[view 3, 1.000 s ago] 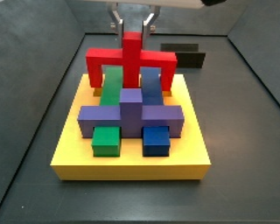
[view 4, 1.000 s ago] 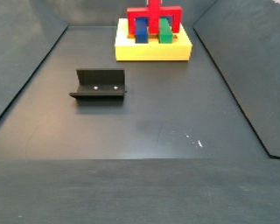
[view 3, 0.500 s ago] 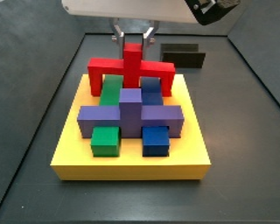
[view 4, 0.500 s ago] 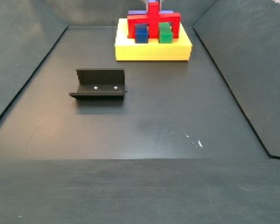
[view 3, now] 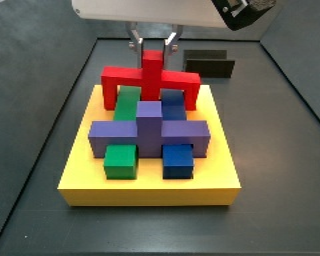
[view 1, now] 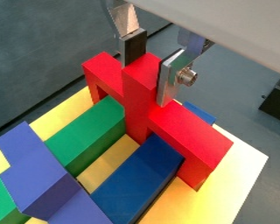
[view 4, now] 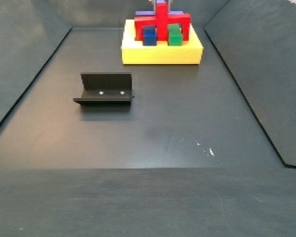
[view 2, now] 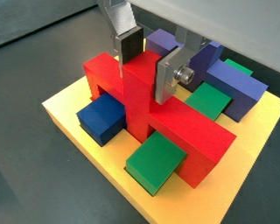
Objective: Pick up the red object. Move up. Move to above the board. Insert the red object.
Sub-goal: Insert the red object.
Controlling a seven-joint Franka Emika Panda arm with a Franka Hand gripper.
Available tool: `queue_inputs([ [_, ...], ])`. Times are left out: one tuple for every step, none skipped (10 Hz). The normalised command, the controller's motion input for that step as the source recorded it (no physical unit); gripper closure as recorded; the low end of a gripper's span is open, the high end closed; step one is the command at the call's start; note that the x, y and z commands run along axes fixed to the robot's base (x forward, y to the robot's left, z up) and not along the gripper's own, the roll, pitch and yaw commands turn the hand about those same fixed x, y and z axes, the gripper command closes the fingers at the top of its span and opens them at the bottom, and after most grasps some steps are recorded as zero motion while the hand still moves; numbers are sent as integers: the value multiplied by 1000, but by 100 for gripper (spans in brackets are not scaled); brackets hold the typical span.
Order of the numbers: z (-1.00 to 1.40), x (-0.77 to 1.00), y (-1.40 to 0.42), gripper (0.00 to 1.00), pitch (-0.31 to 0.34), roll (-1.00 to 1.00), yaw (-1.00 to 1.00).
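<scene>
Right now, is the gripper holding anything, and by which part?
Yes. The gripper is shut on the red object, jaws clamping its upright stem on two opposite sides, over the board. The object's legs straddle the green bar and blue bar.

End effector point(view 3: 153, 44) grips the object point(view 3: 151, 80) above the board point(view 3: 149, 186).

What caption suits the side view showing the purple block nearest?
Gripper holds the red object astride green and blue bars on the board.
</scene>
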Motion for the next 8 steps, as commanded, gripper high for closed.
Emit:
queue_inputs([
  [-229, 383, -103, 100, -24, 0, -80],
  [-186, 169, 0, 100, 0, 0, 77],
  [-254, 231, 0, 100, 0, 0, 94],
  [-311, 0, 0, 100, 0, 0, 0],
  [-466, -123, 3, 100, -64, 0, 0],
  [-657, -200, 6, 100, -156, -30, 0],
  [-91, -51, 0, 100, -119, -21, 0],
  [0, 0, 0, 100, 0, 0, 0],
])
